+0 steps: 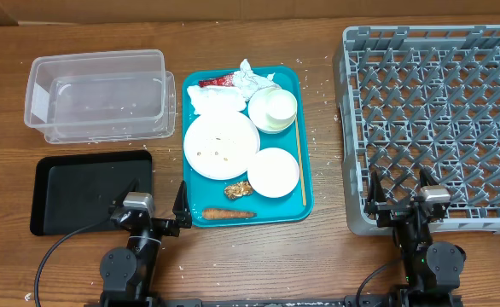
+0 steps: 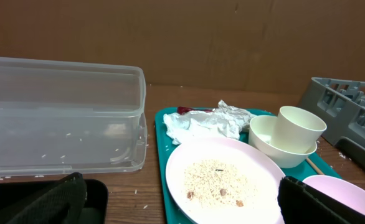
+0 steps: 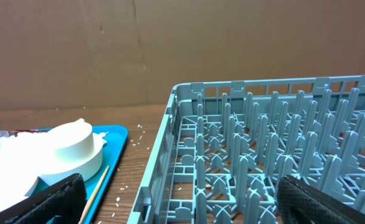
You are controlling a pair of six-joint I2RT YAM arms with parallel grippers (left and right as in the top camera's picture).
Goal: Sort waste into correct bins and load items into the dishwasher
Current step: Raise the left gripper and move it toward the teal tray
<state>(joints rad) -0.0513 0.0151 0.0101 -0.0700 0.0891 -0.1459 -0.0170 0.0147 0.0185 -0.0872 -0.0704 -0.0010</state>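
Left gripper [image 1: 158, 205] released, jaws spread wide, empty, parked at the near table edge between the black tray [image 1: 92, 192] and the teal tray [image 1: 276, 209]. Right gripper [image 1: 398, 194] also spread, empty, sitting at the near edge of the grey rack [image 1: 438, 128]. All waste is on the teal tray. The carrot lies along its near rim, just right of the left gripper, long axis left-right. The brown lump [image 1: 238, 189] is just behind it. Napkins [image 1: 214, 98] and the red wrapper [image 1: 216, 83] are at the far end, and rice grains [image 2: 217, 177] are scattered on the plate [image 1: 221, 145]. One bowl [image 1: 273, 173] is near-right on the tray; the other bowl [image 1: 263, 119] holds the cup [image 1: 280, 104]. Clear tub [image 1: 96, 94] is far-left and the rack holds no dishes, so sorting looks unstarted. Left arm is clearly nearer the waste. The carrot runs roughly along the jaw spread, so the wrist likely needs a turn to close across it. Right arm is nearer the near bowl, which lies to its left.
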